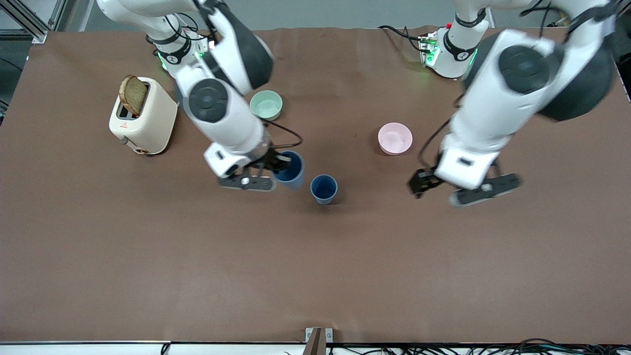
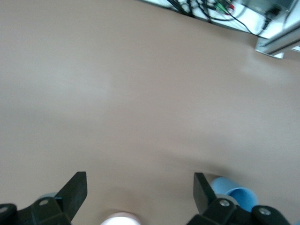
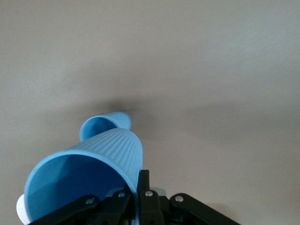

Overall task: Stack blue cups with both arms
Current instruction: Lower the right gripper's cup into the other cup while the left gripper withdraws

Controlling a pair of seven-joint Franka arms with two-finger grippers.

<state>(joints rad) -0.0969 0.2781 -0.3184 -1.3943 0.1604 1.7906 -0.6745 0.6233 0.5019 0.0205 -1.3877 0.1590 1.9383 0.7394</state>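
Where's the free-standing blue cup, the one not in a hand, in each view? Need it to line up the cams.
Front view: standing blue cup upright on the table, beside the held blue cup and nearer the camera.
Left wrist view: a blue cup lower right, by one finger of the open left hand; which cup, cannot tell.
Right wrist view: it shows past the held cup, which the right hand pinches by its rim.
Shared landmark: brown table.

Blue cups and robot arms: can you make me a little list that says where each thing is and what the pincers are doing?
held blue cup: gripped at its rim by the right pincer, lifted
standing blue cup: upright on the table, beside the held one
left pincer: open, empty, over bare table
green bowl: near the right arm's base
pink bowl: toward the left arm's end
toaster: bread slice sticking up
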